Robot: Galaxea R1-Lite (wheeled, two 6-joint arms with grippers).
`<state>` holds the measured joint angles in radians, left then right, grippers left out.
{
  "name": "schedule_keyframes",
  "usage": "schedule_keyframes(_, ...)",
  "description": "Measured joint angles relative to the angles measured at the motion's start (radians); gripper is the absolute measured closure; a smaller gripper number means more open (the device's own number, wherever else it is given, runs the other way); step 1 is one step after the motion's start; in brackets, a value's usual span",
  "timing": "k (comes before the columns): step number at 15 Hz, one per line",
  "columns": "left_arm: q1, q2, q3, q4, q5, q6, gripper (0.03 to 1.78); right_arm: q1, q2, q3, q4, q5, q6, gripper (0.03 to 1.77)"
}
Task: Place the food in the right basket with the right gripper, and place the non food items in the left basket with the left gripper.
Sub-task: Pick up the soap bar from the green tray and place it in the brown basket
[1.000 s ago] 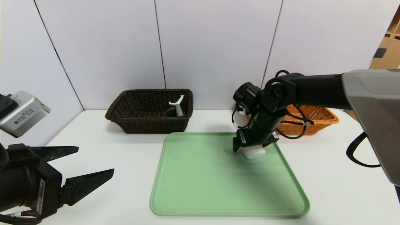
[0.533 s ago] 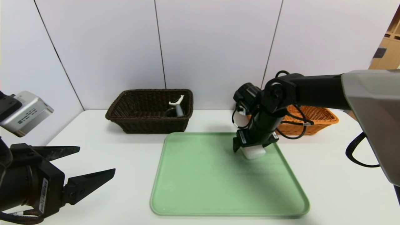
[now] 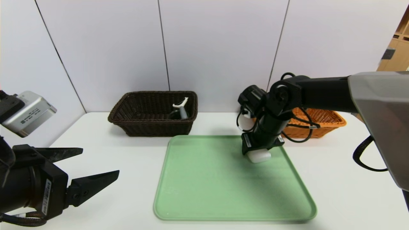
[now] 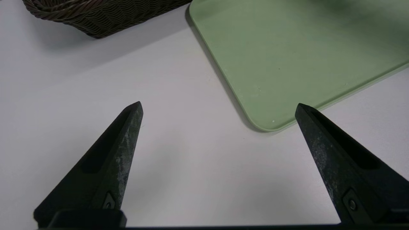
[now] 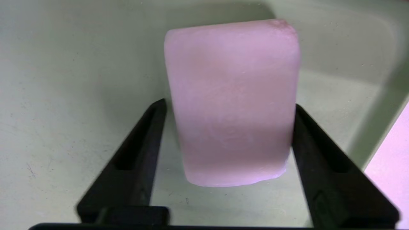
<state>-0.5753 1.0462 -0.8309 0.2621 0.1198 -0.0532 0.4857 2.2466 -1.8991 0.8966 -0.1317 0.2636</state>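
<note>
A white rounded block [image 3: 258, 156] [image 5: 233, 102], one of the non food items, lies on the green tray [image 3: 207, 179] near its far right corner. My right gripper [image 3: 257, 152] [image 5: 229, 103] comes down over it, its fingers still closing on the block's two long sides. A white peeler [image 3: 181, 107] leans inside the dark brown left basket [image 3: 150, 127]. The orange-tan right basket [image 3: 326, 118] stands behind my right arm, partly hidden. The food is out of view. My left gripper [image 3: 100, 161] [image 4: 219, 104] hovers open and empty over the table's near left.
The tray [image 4: 287, 48] fills the middle of the white table; apart from the block it holds nothing. White wall panels stand close behind both baskets. The dark basket's corner [image 4: 96, 16] shows beyond my left fingers.
My right gripper's fingers have closed in on the white block, which has stayed on the tray. My left arm has drifted slightly, still open.
</note>
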Motion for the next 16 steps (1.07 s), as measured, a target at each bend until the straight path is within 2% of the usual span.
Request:
schedule_keyframes(2,0.000,0.000,-0.002,0.000,0.000,0.000,0.12,0.000,0.000,0.000,0.000,0.001,0.000,0.81)
schedule_keyframes(8,0.014,-0.003,-0.007,0.000,-0.002,0.000,0.12,0.010,-0.001,-0.001,0.000,0.004,0.000,0.82)
schedule_keyframes(16,0.017,-0.002,-0.011,0.000,-0.002,0.000,0.12,0.081,-0.048,-0.016,0.000,0.010,0.001,0.83)
